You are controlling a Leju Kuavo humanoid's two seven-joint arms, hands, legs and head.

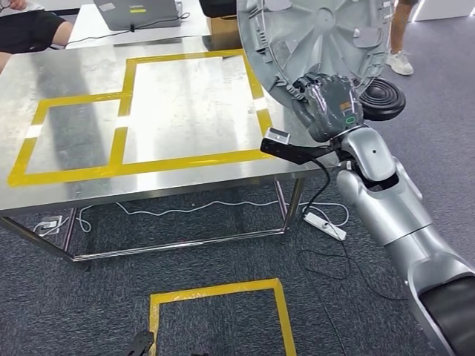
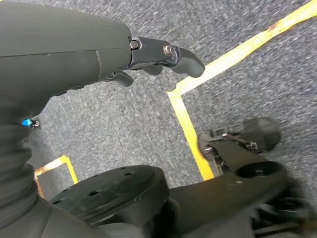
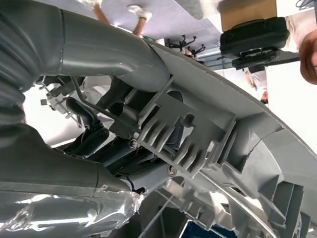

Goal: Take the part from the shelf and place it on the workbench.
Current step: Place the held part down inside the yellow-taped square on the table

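The part is a large round grey plastic disc (image 1: 314,37) with ribs and moulded fittings. My right hand (image 1: 327,104) grips its lower rim and holds it upright in the air above the right end of the steel workbench (image 1: 73,133). Close up, the right wrist view shows my thumb and fingers (image 3: 89,124) clamped over the ribbed edge of the part (image 3: 179,139). My left hand (image 2: 164,57) hangs low over the carpet with its fingers extended and nothing in it.
Yellow tape (image 1: 128,111) marks rectangles on the workbench. A laptop (image 1: 137,13) and a person's arm (image 1: 33,30) are at its far side. A black round object (image 1: 384,96) lies on the floor right of the bench, with a power strip (image 1: 325,225) and cables below. A person's legs (image 1: 398,37) stand at the back right.
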